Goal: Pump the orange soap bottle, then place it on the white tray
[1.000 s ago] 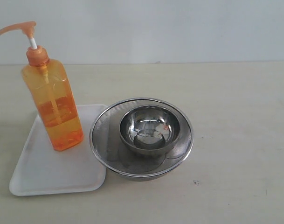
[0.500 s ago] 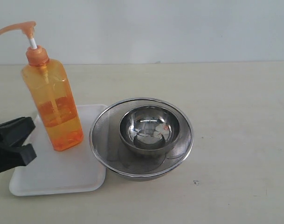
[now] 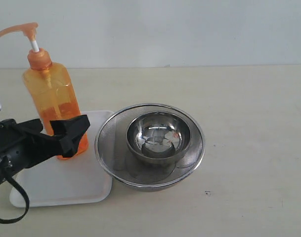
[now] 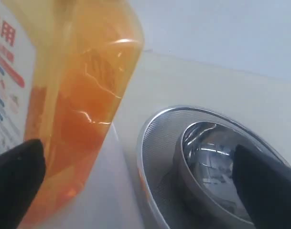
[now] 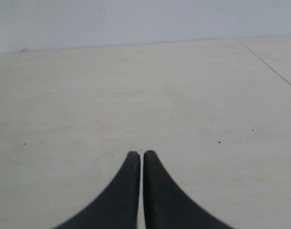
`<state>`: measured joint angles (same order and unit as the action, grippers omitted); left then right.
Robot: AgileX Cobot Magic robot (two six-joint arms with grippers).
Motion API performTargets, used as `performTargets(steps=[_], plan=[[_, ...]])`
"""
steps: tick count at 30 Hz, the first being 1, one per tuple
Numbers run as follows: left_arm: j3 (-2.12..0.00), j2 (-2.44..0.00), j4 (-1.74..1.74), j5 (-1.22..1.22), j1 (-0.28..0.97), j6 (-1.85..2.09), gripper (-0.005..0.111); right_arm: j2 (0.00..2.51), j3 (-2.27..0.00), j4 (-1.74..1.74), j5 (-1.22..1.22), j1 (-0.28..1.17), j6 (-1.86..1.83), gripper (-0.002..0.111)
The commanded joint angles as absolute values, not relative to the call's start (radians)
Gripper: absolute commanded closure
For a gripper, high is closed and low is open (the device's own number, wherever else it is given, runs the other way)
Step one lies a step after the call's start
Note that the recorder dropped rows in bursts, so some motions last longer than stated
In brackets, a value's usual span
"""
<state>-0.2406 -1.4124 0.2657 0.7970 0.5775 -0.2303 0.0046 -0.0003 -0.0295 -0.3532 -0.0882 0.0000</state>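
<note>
Now that your left gripper [image 4: 135, 167] has come in from the tabletop's left edge, jaws wide astride the orange soap bottle [image 3: 54, 98], grasping it looks next. The bottle already stands on the white tray [image 3: 61, 190] near that edge. Your right gripper [image 5: 141, 155] has its jaws pressed together.

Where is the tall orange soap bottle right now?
The tall orange plastic soap bottle stands upright at the left of the exterior view, on the flat white plastic tray, beside the round steel mesh bowl.
</note>
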Motion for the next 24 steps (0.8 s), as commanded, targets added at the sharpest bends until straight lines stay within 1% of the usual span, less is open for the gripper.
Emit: performTargets(steps=[1, 7, 15, 24], plan=[[-0.293, -1.487, 0.305, 0.848, 0.58, -0.201, -0.003, 0.0, 0.0, -0.027, -0.343, -0.091, -0.009, 0.108], [-0.336, -1.558, 0.49, 0.893, 0.58, -0.07, -0.003, 0.0, 0.0, -0.027, -0.343, -0.091, -0.009, 0.108], [-0.343, -1.582, 0.522, 0.997, 0.58, -0.033, -0.003, 0.0, 0.0, -0.027, -0.343, -0.091, -0.009, 0.108], [-0.343, -1.582, 0.665, 1.005, 0.58, 0.083, -0.003, 0.0, 0.0, -0.027, -0.343, -0.091, -0.007, 0.108]])
